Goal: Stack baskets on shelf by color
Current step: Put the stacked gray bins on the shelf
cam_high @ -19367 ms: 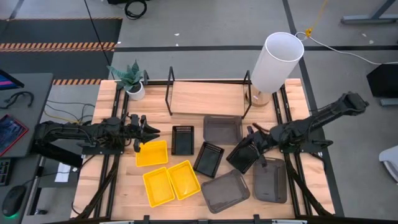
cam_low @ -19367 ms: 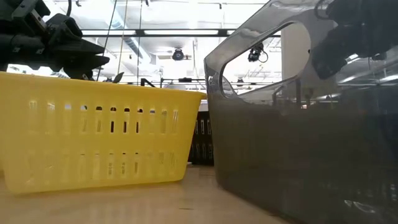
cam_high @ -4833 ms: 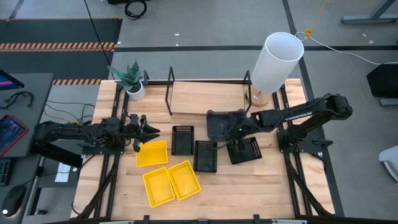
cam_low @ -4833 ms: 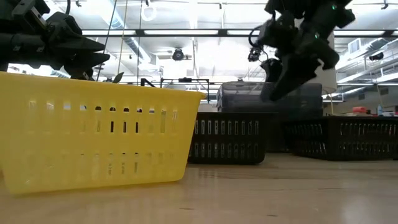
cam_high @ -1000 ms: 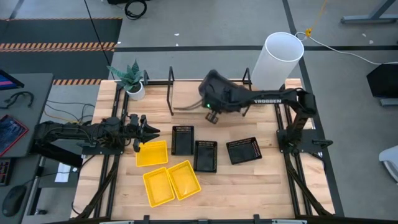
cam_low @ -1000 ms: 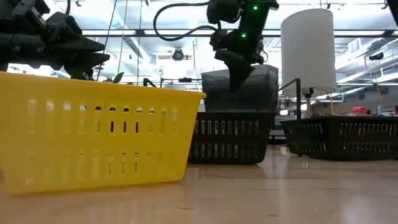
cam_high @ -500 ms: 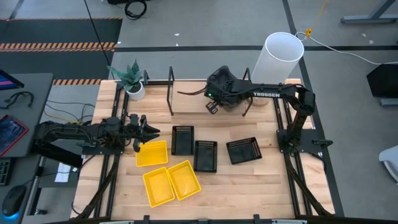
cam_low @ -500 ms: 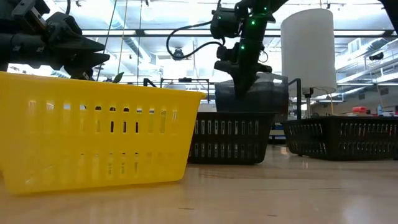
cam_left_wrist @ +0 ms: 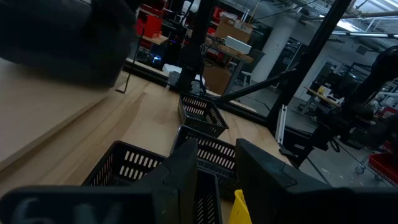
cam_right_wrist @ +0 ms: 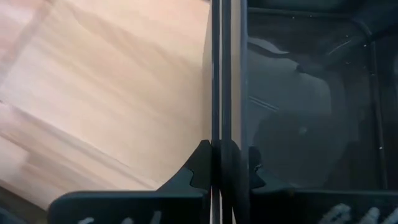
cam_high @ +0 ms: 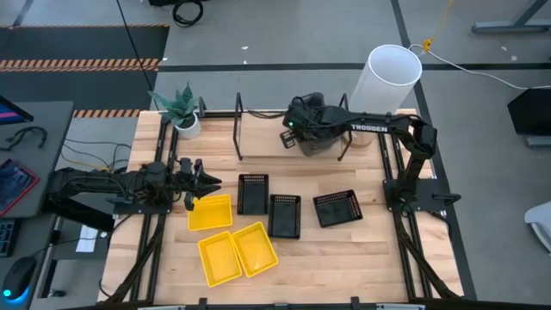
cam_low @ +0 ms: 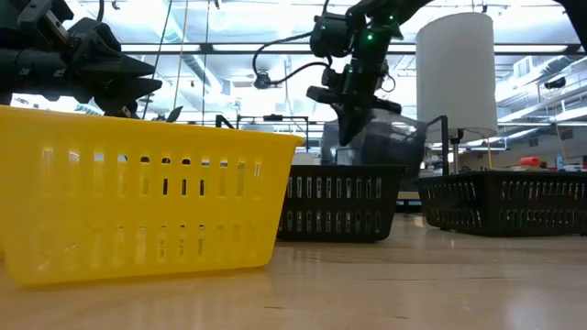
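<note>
A smoky dark-grey basket (cam_high: 322, 140) sits over the right part of the shelf (cam_high: 263, 136), a light board between black wire uprights. My right gripper (cam_high: 301, 136) is shut on it; the low view shows the gripper (cam_low: 352, 117) above the basket (cam_low: 381, 145), whose bottom is hidden. Three black slotted baskets (cam_high: 252, 193) (cam_high: 284, 215) (cam_high: 336, 207) and three yellow baskets (cam_high: 211, 211) (cam_high: 219, 257) (cam_high: 256, 248) rest on the table. My left gripper (cam_high: 205, 182) waits open above the far edge of the nearest yellow basket. My right gripper pinches the rim of the grey basket's wall (cam_right_wrist: 221, 118) on the side toward the table's left, one finger outside over the shelf board and one inside. The fingers come from above, pointing down. The basket looks level; whether its bottom rests on the board I cannot tell.
A tall white cylinder (cam_high: 383, 82) stands at the shelf's right end and a potted plant (cam_high: 182, 110) at its left end. The left half of the shelf board (cam_high: 258, 129) is bare wood. A shelf upright (cam_high: 343, 129) stands close beside the grey basket.
My right gripper has carried the grey basket from the table to over the shelf. The basket, tipped a second ago, now sits level over the board.
</note>
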